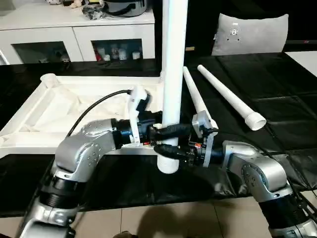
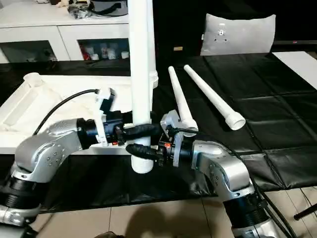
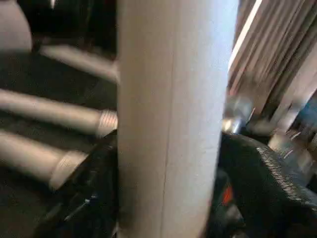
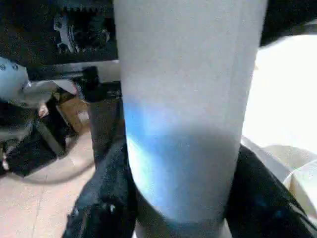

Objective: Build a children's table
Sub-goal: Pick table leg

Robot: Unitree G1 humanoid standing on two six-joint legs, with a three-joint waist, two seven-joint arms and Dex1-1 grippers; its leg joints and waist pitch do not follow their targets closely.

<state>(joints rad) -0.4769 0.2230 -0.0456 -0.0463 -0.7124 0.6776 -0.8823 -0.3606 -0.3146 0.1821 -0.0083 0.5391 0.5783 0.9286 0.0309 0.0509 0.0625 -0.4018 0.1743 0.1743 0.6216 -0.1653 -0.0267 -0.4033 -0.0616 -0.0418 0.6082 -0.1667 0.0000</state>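
Table leg (image 1: 173,74) stands upright at frame centre, top cut off by the upper edge. Left end effector (image 1: 166,131) and right end effector (image 1: 168,151) both clasp its lower end. Upturned tabletop (image 1: 54,106) lies left; two spare legs (image 1: 233,99) right.

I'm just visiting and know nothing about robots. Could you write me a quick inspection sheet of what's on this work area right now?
Surface: black mat over the work table.
Job's things: white table top lying underside up; one white leg held upright at its near corner; two more legs lying loose on the mat.
Clutter: grey cushion at the far edge.
Claws: left claw and right claw both around the upright leg near its lower end, left above right.
Cables: black cable looping from the left arm to its wrist.
Surroundings: white cabinets behind; tiled floor in front.
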